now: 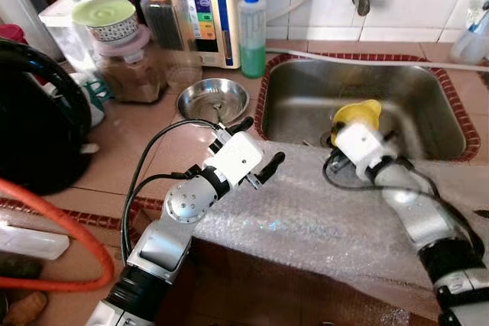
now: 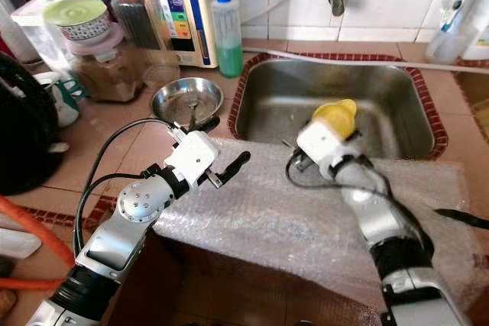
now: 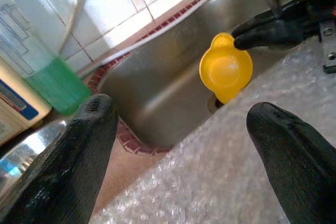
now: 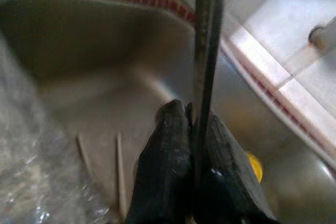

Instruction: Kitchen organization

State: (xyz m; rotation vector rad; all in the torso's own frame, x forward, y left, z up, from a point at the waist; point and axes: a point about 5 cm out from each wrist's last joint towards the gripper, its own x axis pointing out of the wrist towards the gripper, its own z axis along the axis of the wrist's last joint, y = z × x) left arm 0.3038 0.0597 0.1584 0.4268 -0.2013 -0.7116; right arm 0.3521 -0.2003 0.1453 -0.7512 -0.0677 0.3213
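A yellow plastic cup (image 1: 357, 112) lies in the steel sink (image 1: 428, 97), by the drain. My right gripper (image 1: 348, 124) is shut on a thin metal utensil; in the left wrist view black fingers (image 3: 273, 27) pass in front of the cup's (image 3: 226, 72) edge. In the right wrist view my right gripper (image 4: 191, 124) is closed on the long, thin utensil. My left gripper (image 1: 262, 140) is open with nothing between its fingers, above the far left corner of a bubble wrap sheet (image 1: 321, 211) that covers the counter in front of the sink.
A small steel bowl (image 1: 212, 101) sits left of the sink. Behind it stand a green soap bottle (image 1: 252, 24) and several jars (image 1: 130, 59). A black pot (image 1: 30, 120) and an orange hose (image 1: 84, 234) are at the left. Thin sticks (image 4: 119, 171) lie in the sink.
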